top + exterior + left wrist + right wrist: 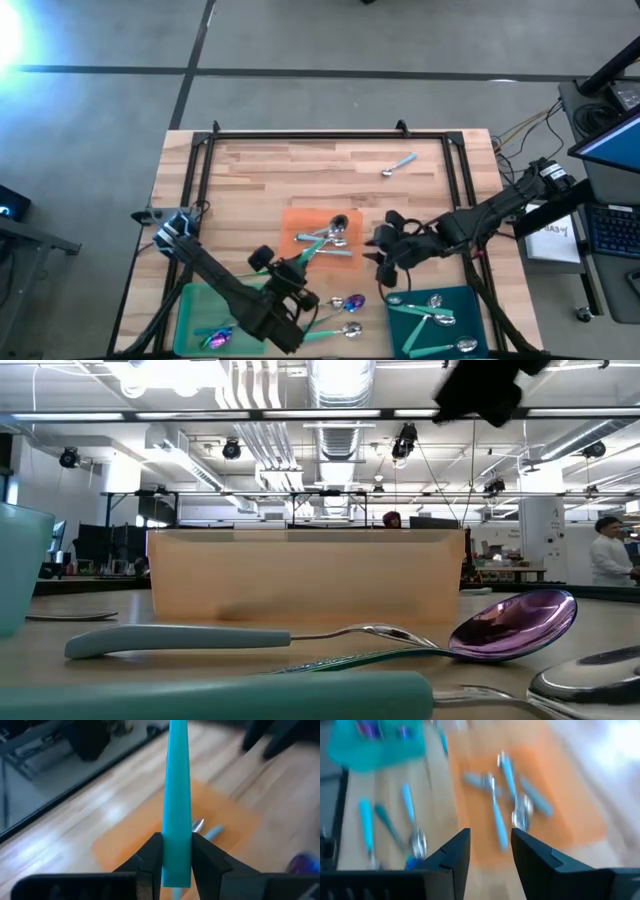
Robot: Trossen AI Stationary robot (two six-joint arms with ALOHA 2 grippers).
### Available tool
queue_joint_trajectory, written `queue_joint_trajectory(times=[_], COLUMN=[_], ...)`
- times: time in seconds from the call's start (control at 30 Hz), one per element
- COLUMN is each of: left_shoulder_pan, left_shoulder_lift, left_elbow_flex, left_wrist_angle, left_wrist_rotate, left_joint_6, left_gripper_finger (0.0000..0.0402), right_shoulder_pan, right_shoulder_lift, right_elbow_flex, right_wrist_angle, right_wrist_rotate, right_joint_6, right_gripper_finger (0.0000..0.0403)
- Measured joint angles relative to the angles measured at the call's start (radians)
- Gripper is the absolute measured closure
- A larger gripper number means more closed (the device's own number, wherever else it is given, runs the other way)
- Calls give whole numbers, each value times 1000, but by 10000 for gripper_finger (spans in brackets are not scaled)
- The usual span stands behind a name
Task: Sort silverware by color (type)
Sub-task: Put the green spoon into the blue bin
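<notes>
My left gripper (176, 855) is shut on a teal-handled spoon (177, 785), just near of the orange tray (300, 222) in the high view, where the gripper (297, 264) shows too. Several spoons lie in the orange tray (560, 795), with more in the green tray (200, 305) and the teal tray (470, 300). One spoon with a purple bowl (345, 301) and two with silver bowls (340, 329) lie on the table between those trays. One spoon (399, 165) lies alone toward the far edge. My right gripper (382, 256) hangs open (490, 850) beside the orange tray's right edge, touching nothing. My left gripper pinches the spoon's flat teal handle at its free end (176, 870) between the two fingers. The handle runs straight on from the fingers, along them, toward the orange tray. The spoon is lifted clear of the table; its bowl lies outside the left wrist view.
Black rails (320, 134) frame the table's far, left and right sides. In the low view a purple-bowled spoon (515, 625) and other handles lie in the foreground before the orange tray wall (305, 575). Bare wood lies across the far half of the table (300, 165).
</notes>
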Motion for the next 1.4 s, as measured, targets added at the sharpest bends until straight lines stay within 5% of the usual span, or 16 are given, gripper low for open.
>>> queue_joint_trajectory(times=[0.37,0.6,1.4], left_shoulder_pan=[7,5,30], left_shoulder_lift=[-2,1,8], left_elbow_flex=[30,30,29], left_wrist_angle=[218,386,737], left_wrist_rotate=[-241,-306,-404], left_joint_6=[91,227,537], left_gripper_finger=[341,341,341], right_shoulder_pan=[-3,-3,-16], right_shoulder_lift=[0,0,0], right_elbow_flex=[0,0,0], right_wrist_angle=[537,629,853], right_wrist_rotate=[34,-51,-45], right_joint_6=[-333,-373,-504], right_gripper_finger=[290,289,301])
